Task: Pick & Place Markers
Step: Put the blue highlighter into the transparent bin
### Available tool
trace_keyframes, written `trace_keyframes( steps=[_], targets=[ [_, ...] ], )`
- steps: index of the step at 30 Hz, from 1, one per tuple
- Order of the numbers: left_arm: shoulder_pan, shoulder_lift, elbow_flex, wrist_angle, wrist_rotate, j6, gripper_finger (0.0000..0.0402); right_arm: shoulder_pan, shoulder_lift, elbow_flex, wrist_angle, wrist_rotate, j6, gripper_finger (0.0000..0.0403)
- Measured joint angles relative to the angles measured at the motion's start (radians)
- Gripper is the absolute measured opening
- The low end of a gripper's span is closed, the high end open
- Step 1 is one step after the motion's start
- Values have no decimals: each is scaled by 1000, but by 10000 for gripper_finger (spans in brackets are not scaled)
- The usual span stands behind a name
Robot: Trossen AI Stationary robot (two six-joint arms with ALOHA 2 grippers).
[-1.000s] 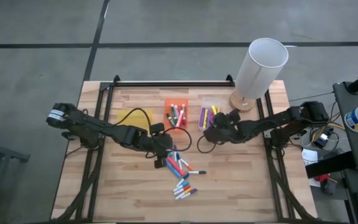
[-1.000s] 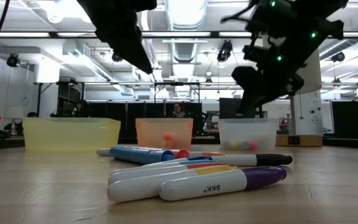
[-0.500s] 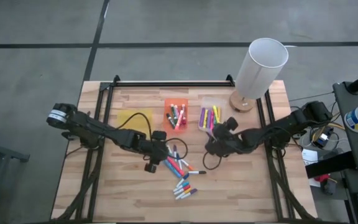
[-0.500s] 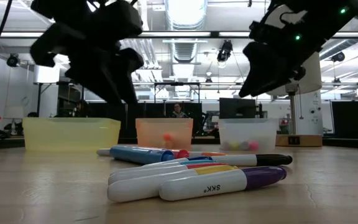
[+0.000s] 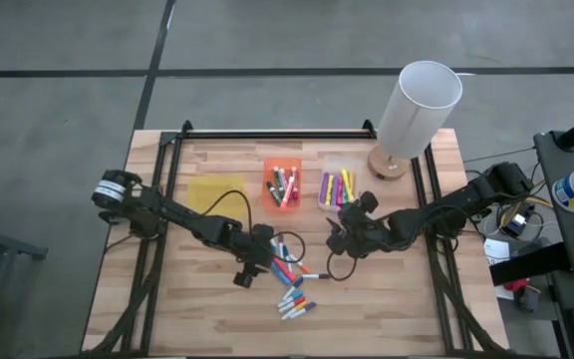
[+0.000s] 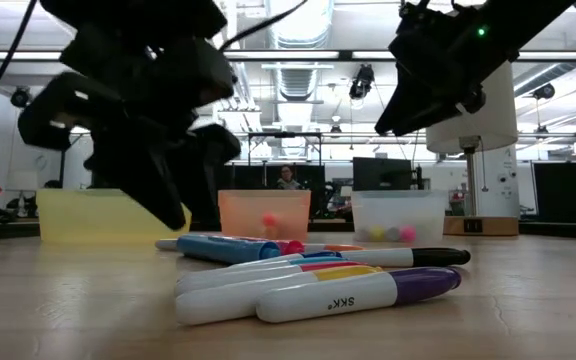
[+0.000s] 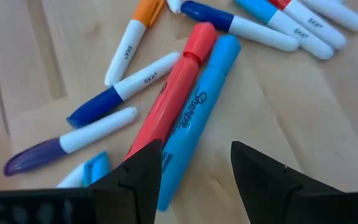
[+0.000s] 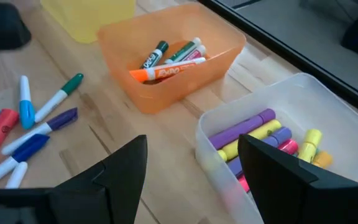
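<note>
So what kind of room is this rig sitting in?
Likely an open lab or workshop: exposed ceiling ducts with strip lights, a wooden worktable on a bare concrete floor, and a person seated at desks behind.

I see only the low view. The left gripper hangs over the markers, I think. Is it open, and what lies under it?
Observer: The left gripper is open, above a light blue highlighter lying against a red highlighter.
Operator: Does it touch them?
Observer: Not visibly; the fingers hover above both.
Operator: And the yellow bin?
Observer: The high view shows no markers in the yellow bin.
</note>
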State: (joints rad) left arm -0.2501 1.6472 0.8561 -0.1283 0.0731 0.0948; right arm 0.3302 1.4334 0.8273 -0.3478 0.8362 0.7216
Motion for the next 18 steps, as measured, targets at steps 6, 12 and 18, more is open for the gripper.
trace_keyframes(
  steps=[6, 12, 18],
  targets=[
    [0, 70, 10, -4, 1, 2, 186, 0, 0, 1, 0, 0, -1, 247],
    [1, 94, 27, -6, -7, -64, 148, 0, 0, 2, 1, 0, -1, 247],
    [1, 89, 40, -12, -11, -104, 52, 0, 0, 2, 6, 0, 0, 247]
  ],
)
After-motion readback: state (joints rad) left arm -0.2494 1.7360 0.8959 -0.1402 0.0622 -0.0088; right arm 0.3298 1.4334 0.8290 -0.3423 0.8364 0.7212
